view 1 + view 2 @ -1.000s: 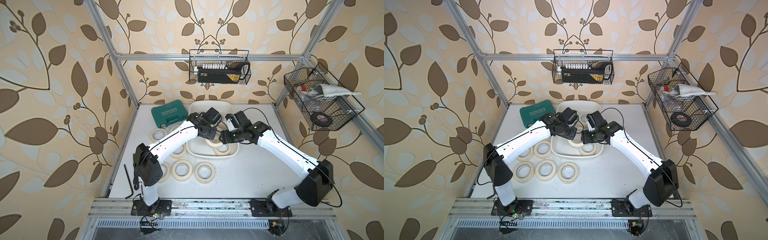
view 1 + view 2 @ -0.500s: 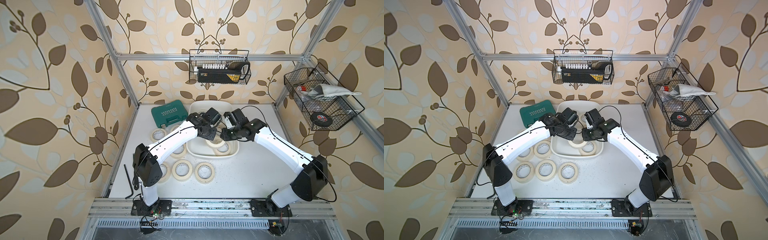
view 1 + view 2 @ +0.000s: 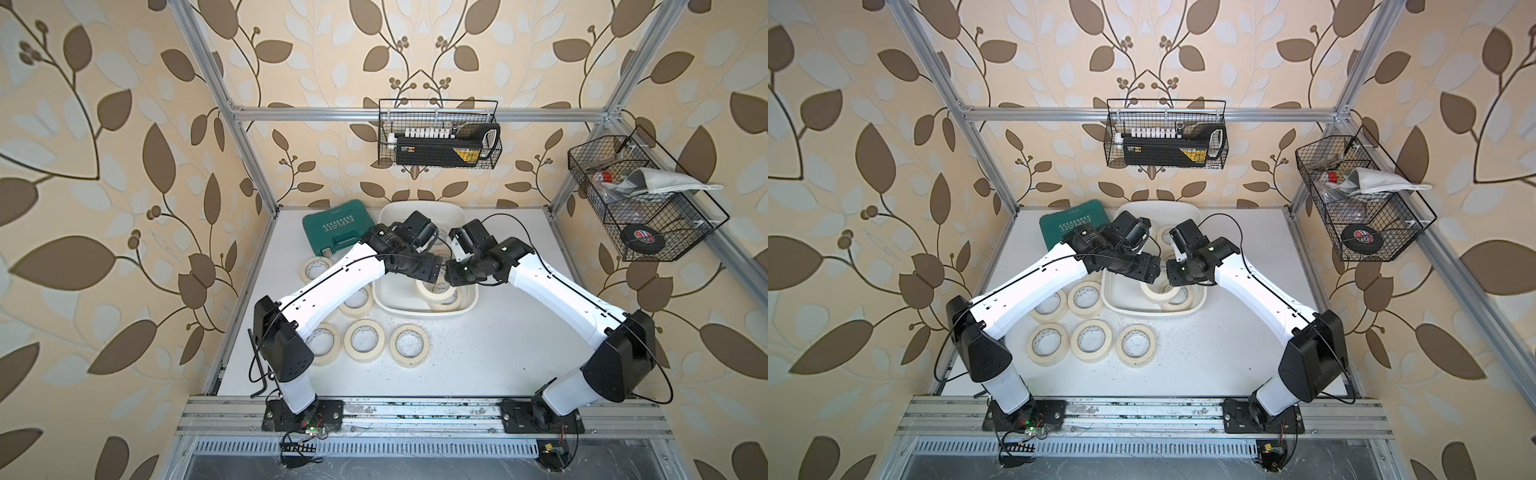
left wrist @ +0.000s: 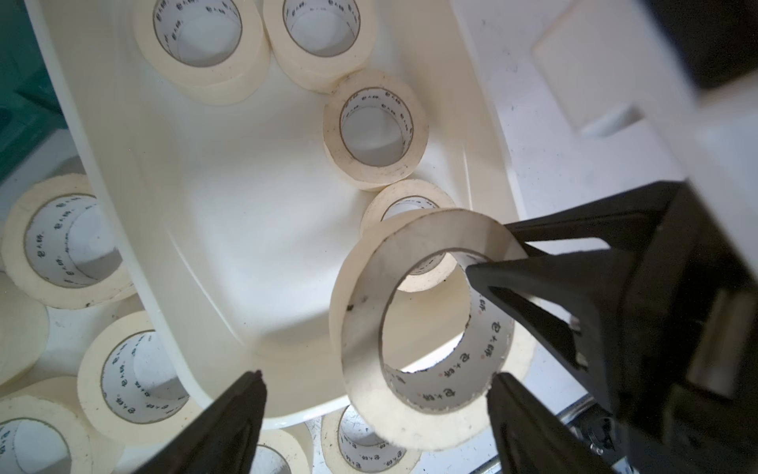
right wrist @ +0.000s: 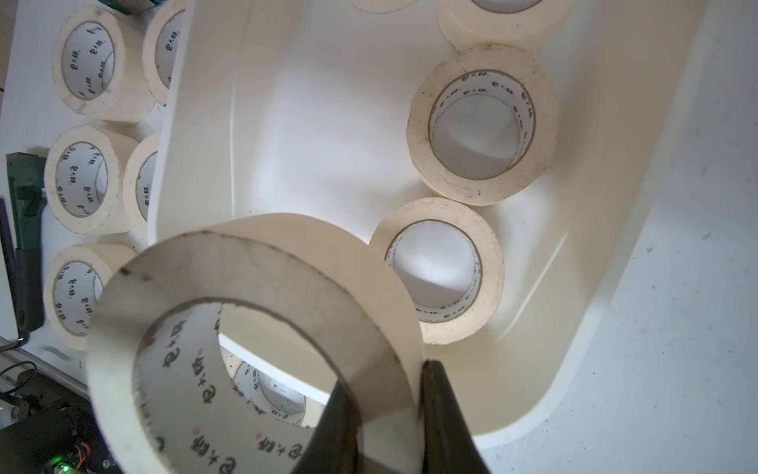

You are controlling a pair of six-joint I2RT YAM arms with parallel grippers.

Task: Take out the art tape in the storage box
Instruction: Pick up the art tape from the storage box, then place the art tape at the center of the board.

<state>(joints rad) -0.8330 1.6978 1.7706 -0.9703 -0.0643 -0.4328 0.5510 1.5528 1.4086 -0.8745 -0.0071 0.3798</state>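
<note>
The white storage box (image 3: pixel 424 314) (image 4: pixel 246 225) sits mid-table at the back. Both grippers meet over its near end. My right gripper (image 5: pixel 385 381) (image 4: pixel 488 248) is shut on the wall of one cream art tape roll (image 5: pixel 246 279) (image 4: pixel 361 312), holding it tilted above the box. My left gripper (image 4: pixel 377 374) stands open, its fingers either side of that roll and apart from it. Several more rolls lie flat in the box (image 5: pixel 418 127) (image 4: pixel 418 123). Several others rest on the table left of and before the box (image 3: pixel 409 345) (image 3: pixel 1092 340).
A teal tool case (image 3: pixel 336 232) lies at the back left beside the box. Black wire baskets hang on the back wall (image 3: pixel 438 139) and the right wall (image 3: pixel 640 199), the latter holding a black tape roll (image 3: pixel 640 239). A black hex key (image 3: pixel 259 365) lies at the table's left edge.
The right wrist has shifted in toward the left gripper over the box. The roll now hangs from the right gripper alone, with the left jaws apart.
</note>
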